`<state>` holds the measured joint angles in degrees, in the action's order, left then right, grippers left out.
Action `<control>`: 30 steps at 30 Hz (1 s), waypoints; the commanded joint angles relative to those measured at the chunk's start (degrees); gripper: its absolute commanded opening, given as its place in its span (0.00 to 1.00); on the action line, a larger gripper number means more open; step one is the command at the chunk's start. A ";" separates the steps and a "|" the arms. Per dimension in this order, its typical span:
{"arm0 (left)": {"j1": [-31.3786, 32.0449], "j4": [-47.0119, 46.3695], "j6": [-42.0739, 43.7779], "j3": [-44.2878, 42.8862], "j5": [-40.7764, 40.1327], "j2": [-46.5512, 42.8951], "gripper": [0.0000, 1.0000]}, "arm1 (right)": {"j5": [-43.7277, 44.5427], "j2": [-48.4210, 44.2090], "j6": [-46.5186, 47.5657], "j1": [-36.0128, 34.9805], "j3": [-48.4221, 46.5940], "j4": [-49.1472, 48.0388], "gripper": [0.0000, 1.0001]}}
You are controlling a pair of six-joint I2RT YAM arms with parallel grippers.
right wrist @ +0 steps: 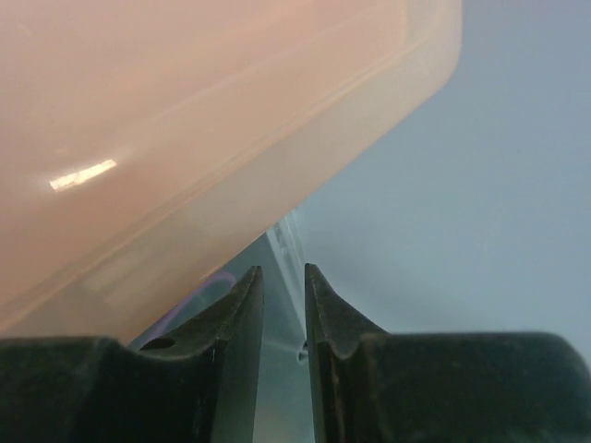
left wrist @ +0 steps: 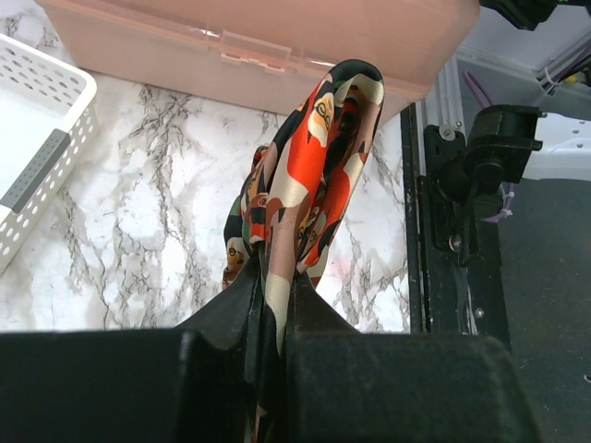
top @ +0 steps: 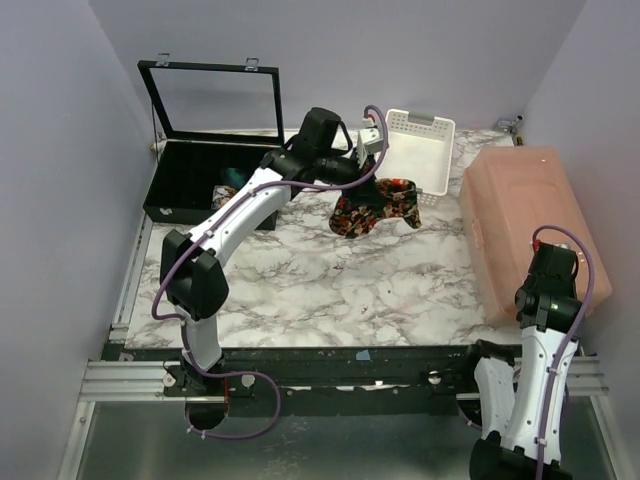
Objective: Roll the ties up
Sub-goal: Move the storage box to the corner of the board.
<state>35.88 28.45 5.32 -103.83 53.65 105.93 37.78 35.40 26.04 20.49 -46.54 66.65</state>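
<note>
A dark tie (top: 375, 212) with a red, orange and cream floral print hangs crumpled over the far middle of the marble table (top: 330, 290). My left gripper (top: 372, 180) is shut on its upper part. In the left wrist view the fabric (left wrist: 314, 157) is pinched between the two black fingers of that gripper (left wrist: 275, 277) and loops forward from them. A teal tie (top: 232, 178) lies inside the black case. My right gripper (right wrist: 283, 272) sits low at the right, over the near end of the pink box, its jaws a narrow gap apart with nothing between them.
An open black case (top: 190, 205) with a raised glass lid stands at the far left. The white slotted basket (top: 420, 150) is just behind the hanging tie. A large pink plastic box (top: 520, 220) fills the right side, with the right arm (top: 545, 300) against its near corner.
</note>
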 commanded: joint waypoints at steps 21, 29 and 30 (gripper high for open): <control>-6.08 3.63 3.61 9.20 -1.94 -9.08 0.00 | -14.97 35.19 14.32 -0.01 -5.97 -53.71 0.34; -6.00 9.25 9.03 13.43 -2.06 -11.84 0.00 | -29.20 43.57 8.55 -0.01 -21.33 -43.47 0.43; -5.93 10.30 9.56 13.38 -1.56 -11.66 0.00 | -32.49 43.25 8.61 0.00 -23.03 -39.69 0.49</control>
<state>29.95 34.15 10.37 -91.20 51.66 96.27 18.61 79.20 37.58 20.64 -63.46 19.29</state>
